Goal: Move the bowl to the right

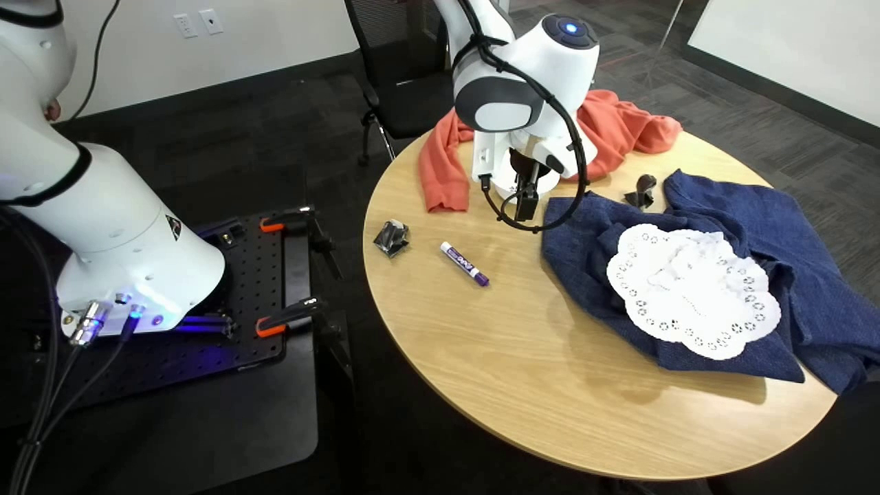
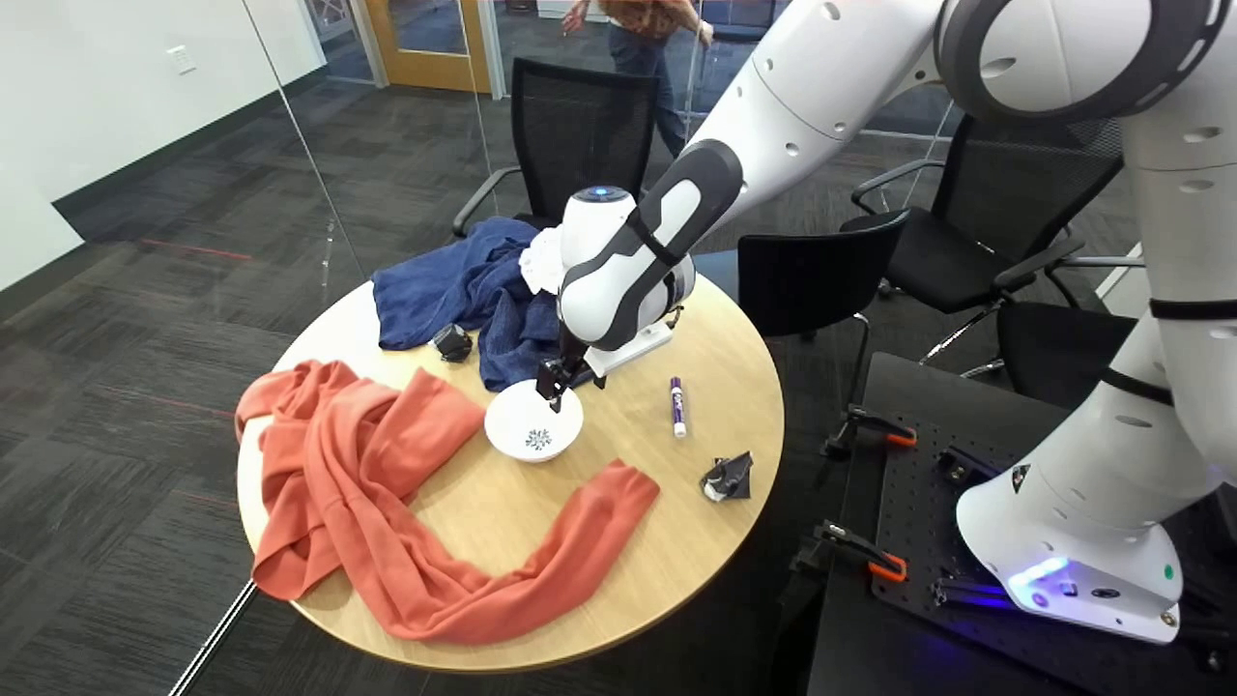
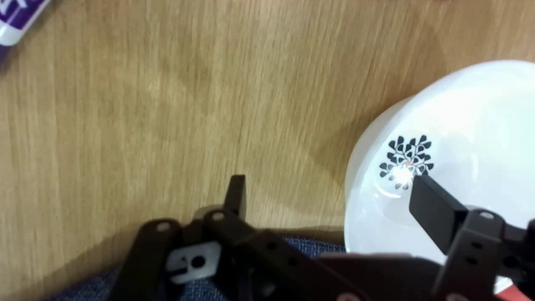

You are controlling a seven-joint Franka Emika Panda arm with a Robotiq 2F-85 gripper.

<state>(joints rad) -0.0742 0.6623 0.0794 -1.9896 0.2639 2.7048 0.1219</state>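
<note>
The small white bowl (image 2: 517,432) with a dark leaf-like pattern inside stands upright on the round table. It also shows in an exterior view (image 1: 548,184), partly hidden behind the arm and gripper, and in the wrist view (image 3: 468,129), cut off at the right edge. My gripper (image 3: 328,184) is open, with nothing between its fingers. One finger is over the inside of the bowl and the other is outside its rim, so the near wall lies between them. The gripper also shows over the bowl's edge in an exterior view (image 2: 559,385). Contact with the bowl cannot be told.
Red-orange cloth (image 2: 358,483) lies beside the bowl. Dark blue denim (image 1: 598,275) lies close to it on another side, bearing a white lace doily (image 1: 694,295). A purple marker (image 1: 465,264), a crumpled black wrapper (image 1: 392,238) and a small dark object (image 1: 642,192) are on the table (image 1: 467,371).
</note>
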